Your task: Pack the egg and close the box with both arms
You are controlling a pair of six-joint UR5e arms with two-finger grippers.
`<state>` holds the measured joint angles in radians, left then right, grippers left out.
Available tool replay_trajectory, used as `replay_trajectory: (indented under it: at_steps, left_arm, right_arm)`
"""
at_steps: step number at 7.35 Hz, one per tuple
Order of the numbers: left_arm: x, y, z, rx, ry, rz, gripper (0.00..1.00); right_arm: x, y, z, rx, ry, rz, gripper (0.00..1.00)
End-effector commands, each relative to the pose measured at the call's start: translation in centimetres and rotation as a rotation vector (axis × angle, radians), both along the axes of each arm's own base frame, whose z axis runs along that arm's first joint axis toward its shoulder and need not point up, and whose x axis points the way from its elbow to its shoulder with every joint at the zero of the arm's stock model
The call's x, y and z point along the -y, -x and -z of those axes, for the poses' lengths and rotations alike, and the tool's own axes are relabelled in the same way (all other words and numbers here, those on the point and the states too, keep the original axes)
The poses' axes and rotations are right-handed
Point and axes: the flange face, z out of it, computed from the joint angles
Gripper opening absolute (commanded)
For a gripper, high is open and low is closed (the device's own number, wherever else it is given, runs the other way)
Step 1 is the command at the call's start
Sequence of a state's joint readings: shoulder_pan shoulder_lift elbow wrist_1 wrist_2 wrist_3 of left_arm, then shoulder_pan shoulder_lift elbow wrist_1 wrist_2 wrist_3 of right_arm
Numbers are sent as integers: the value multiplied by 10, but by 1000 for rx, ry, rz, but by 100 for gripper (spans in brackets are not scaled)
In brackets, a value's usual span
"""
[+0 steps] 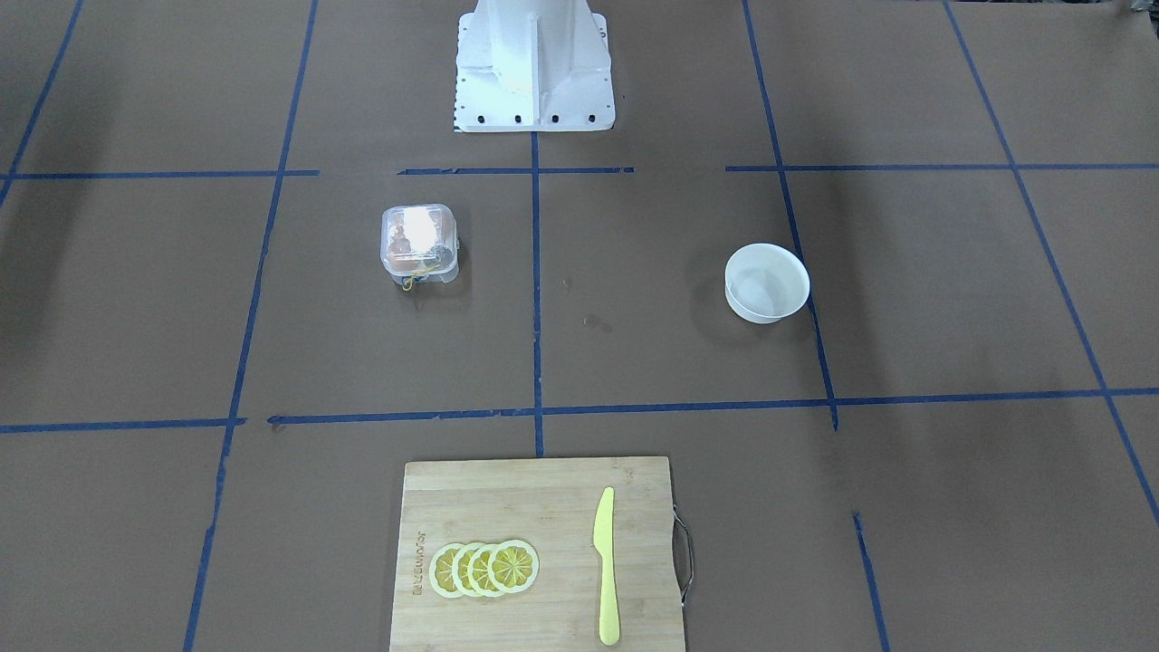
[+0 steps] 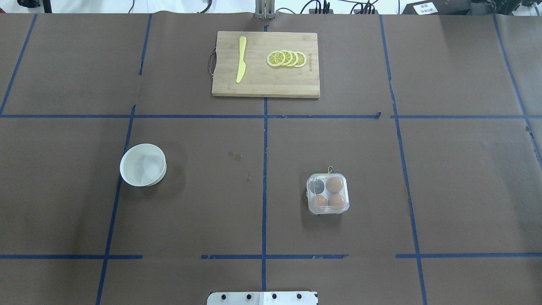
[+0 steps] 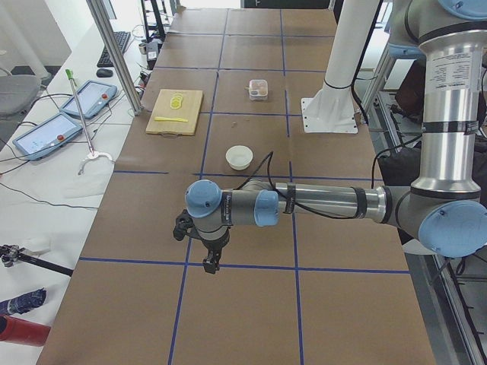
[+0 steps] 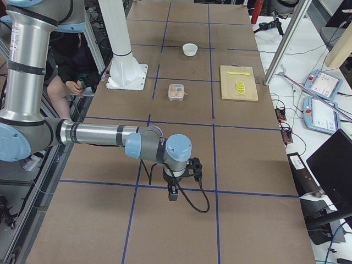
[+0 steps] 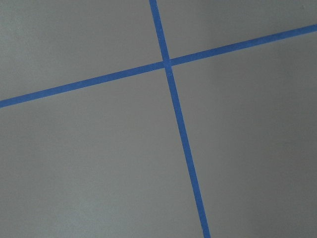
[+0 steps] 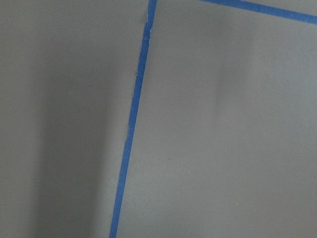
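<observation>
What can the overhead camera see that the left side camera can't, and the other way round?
Only the overhead view lets you count three brown eggs in the box. Only the left side view shows the left arm, its gripper pointing down, and tablets on a side desk. Both show the box, the white bowl and the cutting board.
</observation>
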<state>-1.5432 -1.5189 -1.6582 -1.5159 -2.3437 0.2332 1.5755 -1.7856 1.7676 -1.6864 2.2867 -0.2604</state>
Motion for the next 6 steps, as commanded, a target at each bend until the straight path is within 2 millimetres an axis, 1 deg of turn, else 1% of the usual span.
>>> replay_trajectory:
  at_steps: [1,6]
  left_arm:
    - [1,0,1,1,-1,0,100]
    - [7,0,7,5,-17,0,100]
  right_arm:
    - [0,0,1,0,-1,-1,100]
    - [2,0,4,0,-5,-7,100]
